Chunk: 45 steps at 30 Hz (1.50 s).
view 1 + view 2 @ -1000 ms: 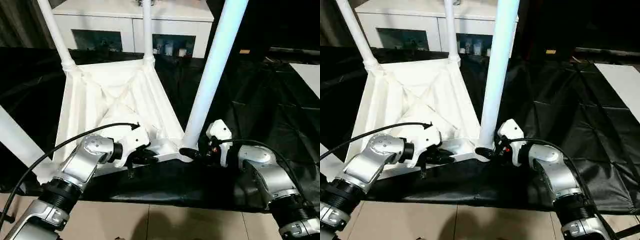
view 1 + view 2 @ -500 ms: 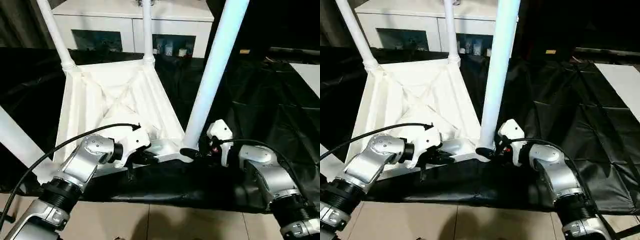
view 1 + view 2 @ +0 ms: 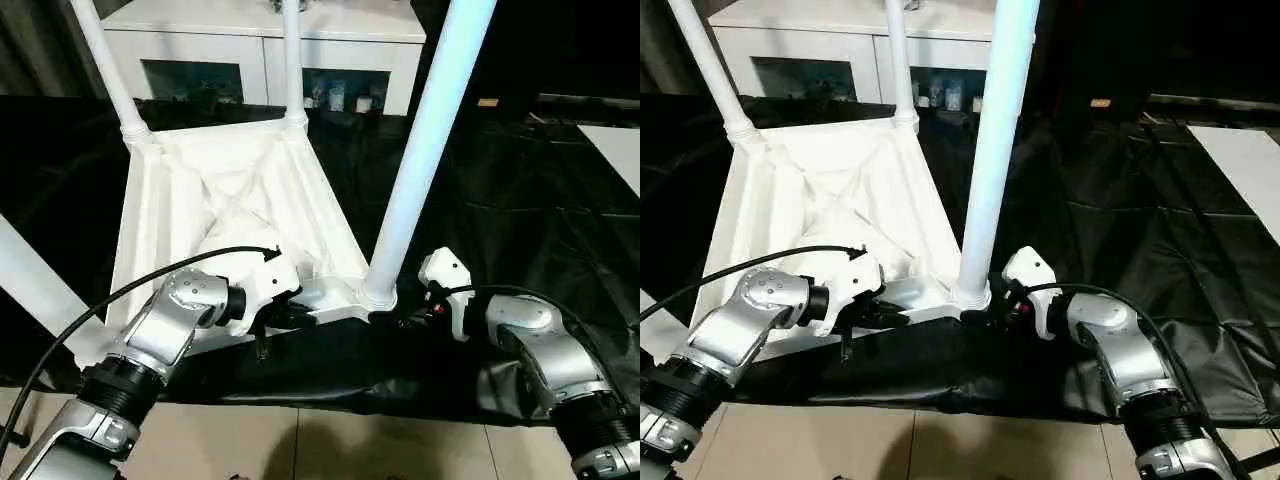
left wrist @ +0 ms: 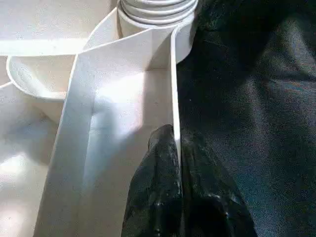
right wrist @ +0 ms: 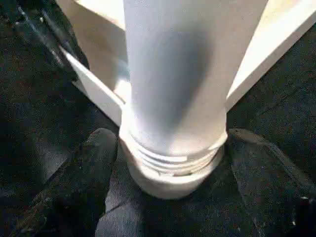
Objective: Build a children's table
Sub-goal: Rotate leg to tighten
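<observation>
Black wrinkled plastic sheet (image 3: 520, 200) is covering the work surface; white cabinet w/ glass doors (image 3: 250, 50) is standing at the back, beige tiled floor (image 3: 300, 445) showing along the near edge.

White plastic rectangular tabletop w/ ribbed underside (image 3: 235, 215) is lying upside down on the sheet, mid-left. Two long white tapered tube legs are standing upright in the far corner sockets: far-left leg (image 3: 105, 65) and far-right leg (image 3: 292, 60). Near-right leg (image 3: 420, 150) is sitting in the near-right corner socket (image 5: 170, 177), threads visible at its base. Another white leg (image 3: 35, 280) is slanting past the near-left corner.

Your left gripper (image 4: 177, 197) is pinching the thin near rim of the tabletop, fingers pressed together on either side of it, just beside that near-right socket.

Your right gripper (image 5: 170, 163) is sitting low at the socket, fingers (image 5: 81, 182) spread apart on both sides of the leg base, not squeezing it.
</observation>
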Tool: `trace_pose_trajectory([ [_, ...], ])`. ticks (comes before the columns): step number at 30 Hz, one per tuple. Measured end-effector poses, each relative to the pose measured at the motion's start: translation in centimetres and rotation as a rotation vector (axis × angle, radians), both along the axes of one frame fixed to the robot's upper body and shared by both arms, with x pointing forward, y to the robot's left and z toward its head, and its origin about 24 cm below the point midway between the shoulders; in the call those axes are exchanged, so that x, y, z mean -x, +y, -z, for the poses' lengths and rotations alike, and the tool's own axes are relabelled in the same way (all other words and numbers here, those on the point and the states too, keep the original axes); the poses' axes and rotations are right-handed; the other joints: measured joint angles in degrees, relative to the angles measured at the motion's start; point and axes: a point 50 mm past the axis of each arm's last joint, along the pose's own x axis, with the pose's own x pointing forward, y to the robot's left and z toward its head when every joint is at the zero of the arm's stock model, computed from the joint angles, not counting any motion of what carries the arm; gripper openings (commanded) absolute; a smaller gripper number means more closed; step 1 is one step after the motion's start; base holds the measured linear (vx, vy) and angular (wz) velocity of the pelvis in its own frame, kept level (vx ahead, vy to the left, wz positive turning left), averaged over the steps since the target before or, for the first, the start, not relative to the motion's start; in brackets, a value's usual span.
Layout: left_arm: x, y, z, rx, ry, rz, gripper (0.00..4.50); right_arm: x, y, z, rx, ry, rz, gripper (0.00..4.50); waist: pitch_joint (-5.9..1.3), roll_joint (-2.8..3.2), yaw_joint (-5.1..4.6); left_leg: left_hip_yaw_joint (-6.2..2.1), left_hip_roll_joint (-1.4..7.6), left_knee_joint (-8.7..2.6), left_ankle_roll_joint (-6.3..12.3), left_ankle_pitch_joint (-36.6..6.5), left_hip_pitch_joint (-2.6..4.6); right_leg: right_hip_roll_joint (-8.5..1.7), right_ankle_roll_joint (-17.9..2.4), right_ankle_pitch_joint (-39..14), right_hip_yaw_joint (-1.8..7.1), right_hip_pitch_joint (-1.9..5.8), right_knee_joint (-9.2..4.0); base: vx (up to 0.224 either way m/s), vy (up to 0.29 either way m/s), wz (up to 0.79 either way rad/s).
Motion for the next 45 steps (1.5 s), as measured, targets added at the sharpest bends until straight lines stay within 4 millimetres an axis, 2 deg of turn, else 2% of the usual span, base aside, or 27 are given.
trace_pose_trajectory([
  [16, 0.0, 0.0, 0.0, 0.0, -0.004, 0.001, 0.0, -0.1, 0.5, 0.5, -0.051, 0.013, 0.035, 3.72, 0.0, 0.0, -0.01, 0.0, 0.0, -0.01, 0.0, 0.0, 0.01, 0.0, 0.0, 0.0, 0.01, 0.0, -0.01, 0.0, 0.0, 0.0],
  [19, 0.0, 0.0, 0.0, 0.0, -0.004, 0.002, 0.0, -0.2, 0.5, 0.5, -0.067, 0.017, 0.045, 3.34, 0.0, 0.0, -0.03, 0.0, 0.0, -0.01, 0.0, 0.0, 0.01, 0.0, 0.0, 0.0, 0.01, 0.0, -0.01, 0.0, 0.0, 0.0],
  [26, 0.0, 0.0, 0.0, 0.0, -0.004, 0.001, 0.0, -0.2, 0.6, 0.4, -0.081, 0.013, 0.043, 2.8, 0.0, -0.01, -0.07, 0.0, 0.0, -0.03, 0.0, 0.0, 0.01, 0.0, 0.0, 0.0, 0.01, -0.01, -0.01, 0.0, 0.0, 0.0],
  [39, 0.0, -0.1, 0.1, 0.007, -0.007, -0.008, 0.0, -0.3, 1.2, 0.6, -0.089, -0.003, 0.061, 2.72, 0.0, -0.01, -0.28, 0.0, 0.0, -0.06, -0.01, 0.0, 0.03, 0.0, 0.01, 0.0, 0.02, -0.01, 0.0, 0.0, 0.0, 0.0],
  [43, -0.7, -1.0, 0.4, -0.004, -0.05, -0.121, 0.0, -1.5, 2.8, 1.3, -0.109, -0.041, 0.296, 2.7, -0.09, -0.13, -1.06, 0.03, -0.05, -0.17, -0.08, 0.03, 0.32, 0.0, 0.17, -0.09, 0.06, 0.02, -0.01, 0.0, 0.0, 0.0],
  [45, -1.5, -2.8, 0.6, 0.01, -0.072, -0.217, 0.0, -2.4, 3.9, 1.6, -0.127, -0.04, 0.498, 2.7, -0.24, 0.02, -1.47, 0.01, -0.19, -0.27, -0.08, 0.02, 0.58, -0.02, 0.27, -0.15, 0.18, 0.08, -0.13, 0.0, 0.0, 0.0],
])
